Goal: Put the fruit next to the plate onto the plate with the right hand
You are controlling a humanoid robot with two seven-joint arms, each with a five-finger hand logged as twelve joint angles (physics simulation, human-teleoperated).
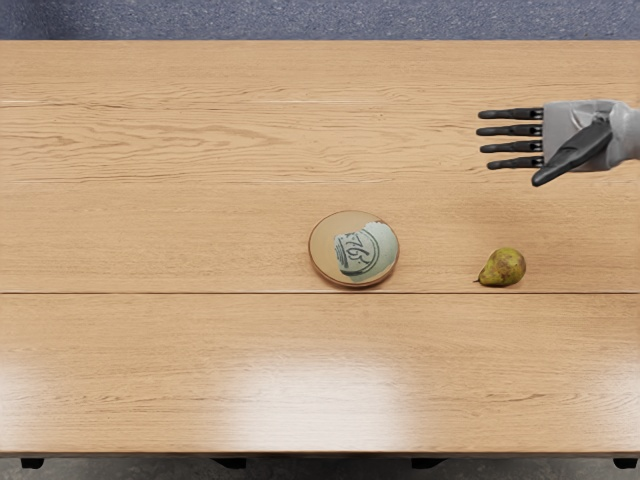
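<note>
head view. wide wooden table, pale oak planks running left to right, glare patches along the near edge. a strip of blue-grey floor shows beyond the far edge.

plate: small, round, brown rim with a pale blue-green pattern inside, sits near the table's centre. nothing lies on it.

pear: yellow-green with a brownish flush, rests on the table to the right of the plate, clearly apart from it, stem end pointing toward the plate.

right hand: enters from the right edge, farther back than the pear, well clear of it. four dark fingers stretched straight and spread toward the left, thumb angled below them. holds nothing.
</note>
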